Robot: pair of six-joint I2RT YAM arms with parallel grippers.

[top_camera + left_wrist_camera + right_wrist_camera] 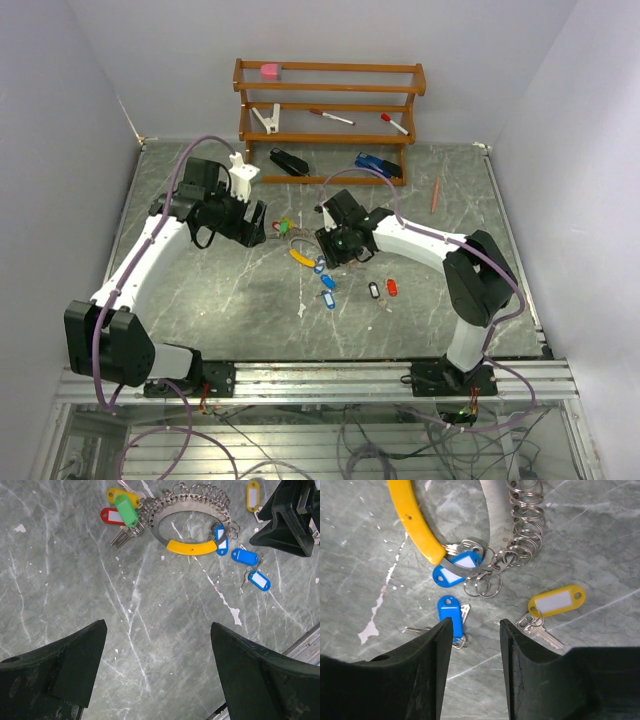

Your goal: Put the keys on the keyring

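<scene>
right tool [472, 630]: jaws part-open with a narrow gap, nothing between them; it hangs low over the bench [600, 540]
left tool [157, 650]: jaws wide apart, empty, raised above bare bench
keyring [192, 522]: ahead of the left tool and just ahead of the right one; a metal band with a yellow grip [192, 546] and a row of small split rings [525, 535]
keys: blue key [449, 616] lies just off the right tool's left finger tip; yellow key [555, 601] ahead and to its right; red, green and yellow tags [120, 507] sit bunched at the keyring's far-left end
step, as I judge it: picking a loose key to bring to a split ring
doing it well: centre the gap on the tag's narrow width, pinch the plastic and not the thin blade, keep clear of the rings
blue key axis: long axis runs roughly toward the tool, hole end pointing away to the keyring
yellow key axis: lies crosswise, hole end to the right, blade to the lower right
</scene>
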